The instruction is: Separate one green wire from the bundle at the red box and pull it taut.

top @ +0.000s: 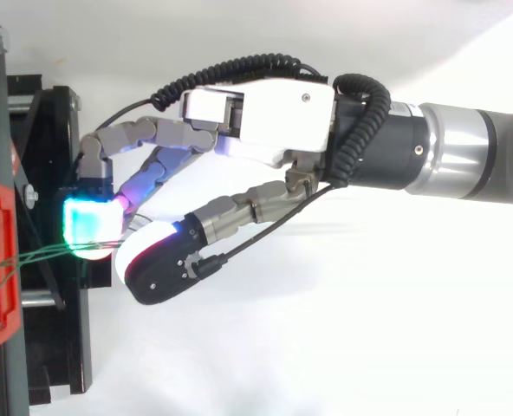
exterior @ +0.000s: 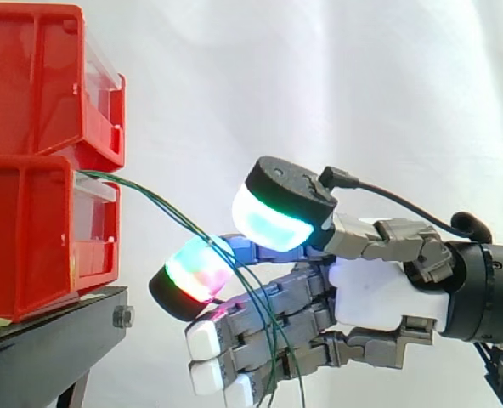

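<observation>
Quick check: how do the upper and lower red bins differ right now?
The green wires come out at the top front of the lower red bin; none leave the upper red bin. The lower bin rests on the black stand; the upper bin sits stacked on the lower. The hand is about level with the lower bin, not the upper. Both are red with a clear front panel.
</observation>
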Tool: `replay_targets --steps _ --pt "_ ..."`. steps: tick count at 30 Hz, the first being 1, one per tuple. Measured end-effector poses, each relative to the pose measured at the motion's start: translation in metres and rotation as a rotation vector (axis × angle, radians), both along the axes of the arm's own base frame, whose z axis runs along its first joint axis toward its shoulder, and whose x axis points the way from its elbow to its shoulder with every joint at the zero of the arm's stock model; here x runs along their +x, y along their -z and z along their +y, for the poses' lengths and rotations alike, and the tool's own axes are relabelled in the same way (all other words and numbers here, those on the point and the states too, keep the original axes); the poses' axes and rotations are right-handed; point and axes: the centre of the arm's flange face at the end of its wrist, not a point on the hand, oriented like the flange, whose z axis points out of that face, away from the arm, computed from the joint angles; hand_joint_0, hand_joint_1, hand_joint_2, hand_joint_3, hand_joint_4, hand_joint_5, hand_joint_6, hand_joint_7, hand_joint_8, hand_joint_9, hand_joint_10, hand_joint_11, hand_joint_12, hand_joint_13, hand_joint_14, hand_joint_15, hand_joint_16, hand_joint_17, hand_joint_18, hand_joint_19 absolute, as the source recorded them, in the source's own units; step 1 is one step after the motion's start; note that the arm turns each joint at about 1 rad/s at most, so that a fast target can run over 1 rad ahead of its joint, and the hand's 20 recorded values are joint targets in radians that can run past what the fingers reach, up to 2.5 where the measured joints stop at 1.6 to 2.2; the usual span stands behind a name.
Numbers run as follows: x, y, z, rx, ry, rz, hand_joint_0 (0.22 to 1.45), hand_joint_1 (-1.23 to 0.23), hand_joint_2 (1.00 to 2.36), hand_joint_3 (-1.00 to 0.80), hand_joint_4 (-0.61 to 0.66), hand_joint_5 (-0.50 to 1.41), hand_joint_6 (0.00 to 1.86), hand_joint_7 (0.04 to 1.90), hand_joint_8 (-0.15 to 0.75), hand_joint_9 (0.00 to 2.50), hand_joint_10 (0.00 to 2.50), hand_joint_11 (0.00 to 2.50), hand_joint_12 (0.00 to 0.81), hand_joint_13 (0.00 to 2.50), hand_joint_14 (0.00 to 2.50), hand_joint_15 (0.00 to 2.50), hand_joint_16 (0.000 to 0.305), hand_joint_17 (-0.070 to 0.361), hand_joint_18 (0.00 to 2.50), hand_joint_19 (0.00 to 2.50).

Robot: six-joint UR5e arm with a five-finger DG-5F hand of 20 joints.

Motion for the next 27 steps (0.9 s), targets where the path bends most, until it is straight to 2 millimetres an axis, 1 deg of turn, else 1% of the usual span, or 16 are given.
replay_targets --steps 1,5,6,11,13,15,16,21,24,25,27 --pt "0.000 0.000 0.000 0.000 0.001 0.001 0.61 -0.71 1.02 -0.33 0.14 -0.13 0.68 1.13 0.258 0.79 0.02 0.38 0.334 0.79 0.02 0.45 0.051 0.114 0.63 0.59" --pt "-0.001 0.002 0.002 0.000 0.000 0.004 0.62 -0.73 1.02 -0.32 0.15 -0.14 0.72 1.05 0.257 0.79 0.02 0.38 0.336 0.80 0.02 0.45 0.051 0.115 0.64 0.59" --pt "-0.001 0.003 0.002 0.000 -0.001 0.005 0.61 -0.73 1.02 -0.32 0.15 -0.15 0.75 1.00 0.259 0.79 0.01 0.39 0.336 0.80 0.02 0.45 0.051 0.115 0.64 0.59" --pt "-0.008 0.017 0.006 0.001 -0.002 0.022 0.62 -0.74 1.02 -0.23 0.11 -0.17 0.81 1.02 0.264 0.80 0.02 0.44 0.338 0.81 0.02 0.47 0.052 0.117 0.67 0.59" --pt "-0.010 0.021 0.007 0.005 0.001 0.019 0.62 -0.76 1.02 -0.19 0.09 -0.18 0.85 0.97 0.261 0.81 0.02 0.47 0.339 0.82 0.02 0.48 0.053 0.119 0.68 0.59" --pt "-0.011 0.023 0.008 0.007 0.003 0.016 0.62 -0.77 1.02 -0.18 0.10 -0.19 0.88 0.90 0.267 0.83 0.02 0.51 0.341 0.82 0.02 0.49 0.053 0.119 0.69 0.59" --pt "-0.011 0.023 0.008 0.008 0.004 0.014 0.62 -0.77 1.02 -0.18 0.11 -0.19 0.88 0.90 0.268 0.84 0.02 0.52 0.343 0.82 0.02 0.49 0.053 0.119 0.69 0.60" --pt "-0.011 0.023 0.009 0.010 0.004 0.009 0.62 -0.80 1.02 -0.30 0.15 -0.18 0.89 0.92 0.275 0.89 0.02 0.56 0.344 0.83 0.02 0.48 0.053 0.119 0.71 0.60" --pt "-0.010 0.021 0.009 0.011 0.004 0.004 0.57 -0.75 1.01 -0.44 0.15 -0.17 0.87 0.89 0.276 0.90 0.02 0.55 0.349 0.84 0.02 0.49 0.054 0.121 0.71 0.61" --pt "-0.010 0.021 0.009 0.011 0.004 0.002 0.56 -0.73 1.00 -0.47 0.16 -0.17 0.85 0.92 0.279 0.90 0.02 0.55 0.354 0.85 0.02 0.49 0.054 0.122 0.72 0.61" --pt "-0.009 0.019 0.009 0.012 0.004 -0.002 0.54 -0.70 1.00 -0.49 0.17 -0.16 0.83 0.91 0.279 0.90 0.02 0.54 0.359 0.86 0.02 0.49 0.055 0.123 0.72 0.61"
